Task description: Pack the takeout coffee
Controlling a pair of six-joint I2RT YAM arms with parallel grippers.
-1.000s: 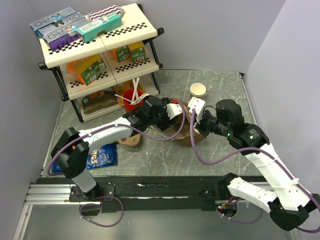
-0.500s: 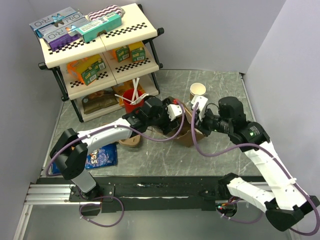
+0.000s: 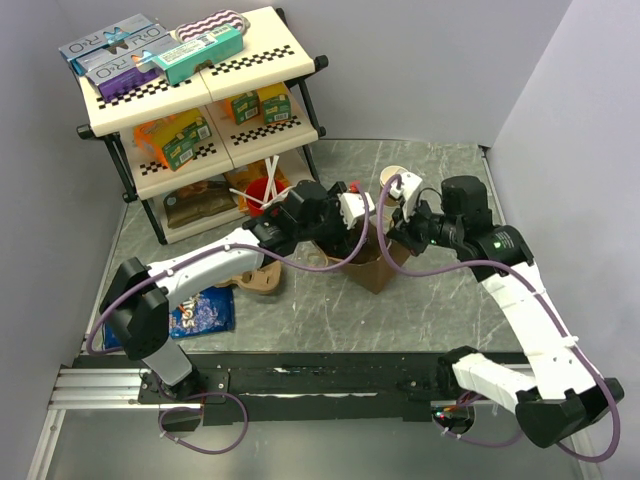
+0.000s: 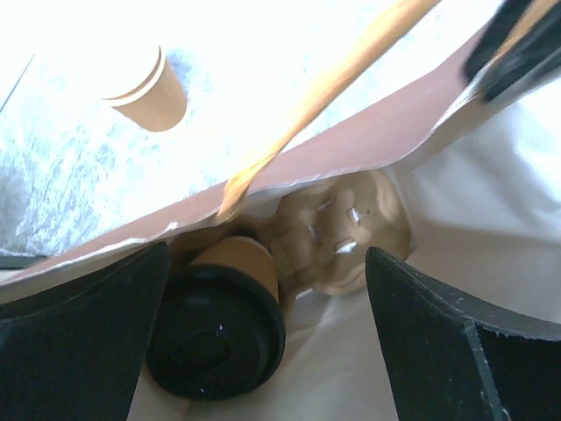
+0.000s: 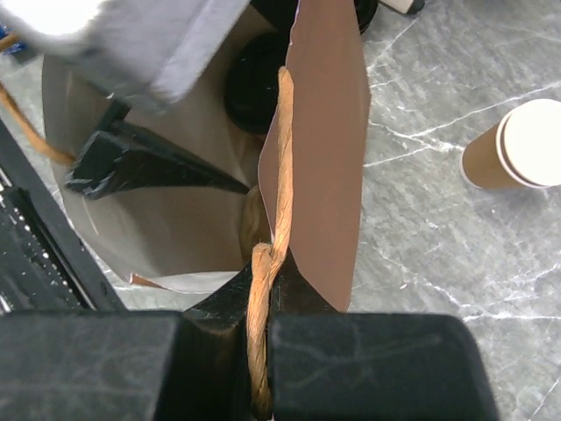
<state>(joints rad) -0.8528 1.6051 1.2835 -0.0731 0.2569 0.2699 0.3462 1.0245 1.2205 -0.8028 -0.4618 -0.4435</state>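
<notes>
**Near edge, left corner.** A blue snack packet (image 3: 203, 313) is seen lying flat on the counter (image 3: 440, 310), well apart from the work.

**Mid-counter.** A brown paper bag (image 3: 377, 270) is stood upright with its mouth open.

- The right gripper (image 5: 263, 298) is placed at the bag's right rim. Its jaws are fully closed on the twine handle (image 5: 279, 175), and the bag wall is held taut and upright by it.
- The left gripper (image 4: 267, 263) is held in the bag's mouth. Its jaws are spread wide and nothing is gripped.
- The takeout coffee (image 4: 219, 329) is found at the bottom of the bag, below the open jaws and just beside one bag wall, with its black lid on. Whether it sits fully upright cannot be told.

**Far edge.**

- A lidless tan cup (image 3: 395, 181) is stood on the counter beyond the bag.
- A red cup of white sticks (image 3: 262, 197) is set at the foot of a shelf rack (image 3: 190, 110) in the far-left corner.

**Step in hand, as judged.** The cup is placed, and the left arm is to be lifted clear.

- The jaws are best kept wide and drawn straight up through the middle of the mouth, so that neither the lid nor the paper wall is caught.
- The handle is best kept pinched until the left arm is out, so that the mouth is not folded in.
</notes>
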